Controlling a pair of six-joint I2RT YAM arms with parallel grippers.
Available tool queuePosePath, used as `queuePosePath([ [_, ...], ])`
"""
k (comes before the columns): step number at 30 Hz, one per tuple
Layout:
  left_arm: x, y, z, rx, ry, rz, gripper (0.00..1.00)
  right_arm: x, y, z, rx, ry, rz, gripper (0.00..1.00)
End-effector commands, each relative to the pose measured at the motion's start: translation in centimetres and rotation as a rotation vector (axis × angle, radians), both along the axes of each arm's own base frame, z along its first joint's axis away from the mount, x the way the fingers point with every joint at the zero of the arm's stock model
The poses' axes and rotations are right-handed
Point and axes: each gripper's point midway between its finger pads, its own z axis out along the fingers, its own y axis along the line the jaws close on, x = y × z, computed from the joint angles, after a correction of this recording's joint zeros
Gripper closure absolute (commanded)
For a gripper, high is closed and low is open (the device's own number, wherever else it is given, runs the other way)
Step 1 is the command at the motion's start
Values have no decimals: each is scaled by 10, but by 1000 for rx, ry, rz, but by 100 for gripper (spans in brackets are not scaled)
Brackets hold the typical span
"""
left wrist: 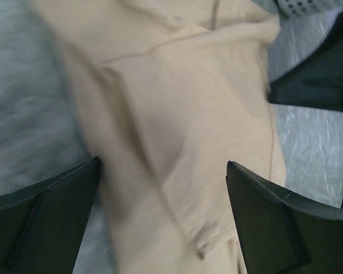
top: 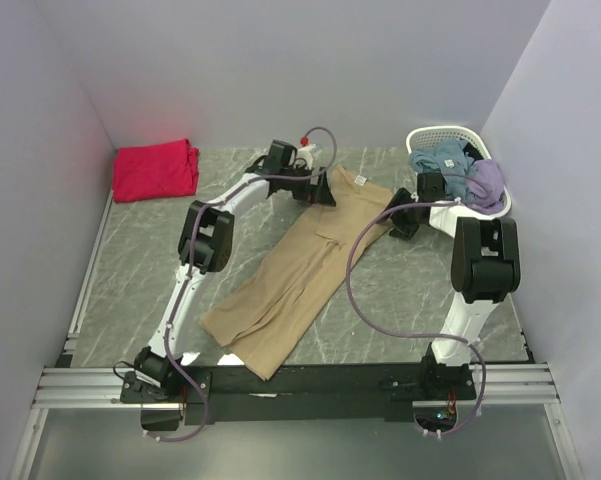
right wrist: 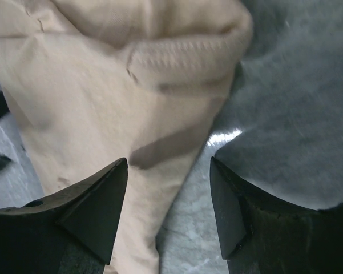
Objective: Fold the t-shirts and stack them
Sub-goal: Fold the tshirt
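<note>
Tan tee (top: 298, 285) lies diag. across the marbled tabletop (top: 130, 270). You've got it as a long, narrow shape, neck end w/ the small white label toward the far right and hem end down by the near edge, between the two arm bases. Red-pink tee (top: 156, 170) sits folded in the far-left corner, well apart from the tan one. Your left pincer (top: 325, 188) is at the neck end, on the tee's left side, jaws wide apart w/ nothing clamped. In the left wrist view that pincer (left wrist: 162, 165) straddles the tan cloth (left wrist: 177, 114), w/ both fingers (left wrist: 45, 217) clear of any fold. The pic is blurred, so you can't tell if the tips touch fabric. Your right pincer (top: 402, 215) is at the tee's right edge, just beside the white lattice basket (top: 435, 133), which holds a heap of blue-grey and lilac clothes (top: 465, 172). Its jaws are apart too, less wide, gripping nothing. In the right wrist view the pincer (right wrist: 168, 162) has one finger (right wrist: 85, 211) above tan cloth (right wrist: 131, 85) and the other above bare tabletop (right wrist: 291, 114). The cloth edge runs down between them, w/ a stitched hem band further up.
</note>
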Motion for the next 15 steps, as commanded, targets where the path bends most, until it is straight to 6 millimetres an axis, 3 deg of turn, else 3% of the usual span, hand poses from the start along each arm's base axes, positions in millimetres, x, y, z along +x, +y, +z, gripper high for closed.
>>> queuePosePath([
  [1,-35,-16,-50,117,82,-48,1,22,1,2,14,-15,-11,34],
  [2,-35,-18,-49,108,92,-39,0,24,2,-2,14,-1,-10,35],
  [5,-27,-18,-52,108,94,3,1,32,6,-2,22,2,1,57],
  [6,-23,-16,-51,103,96,14,9,35,7,-1,24,2,4,73],
  [8,-17,-16,-45,83,105,43,25,45,12,0,44,-6,21,89],
  [10,-3,-10,-38,59,87,81,41,57,18,8,43,-28,50,92],
  [12,12,-4,-30,38,80,140,48,63,18,5,39,-18,53,92],
  [13,23,8,-29,30,79,175,51,76,31,17,38,-54,85,92],
  [15,38,20,-22,14,84,241,57,83,36,10,43,-24,101,92],
])
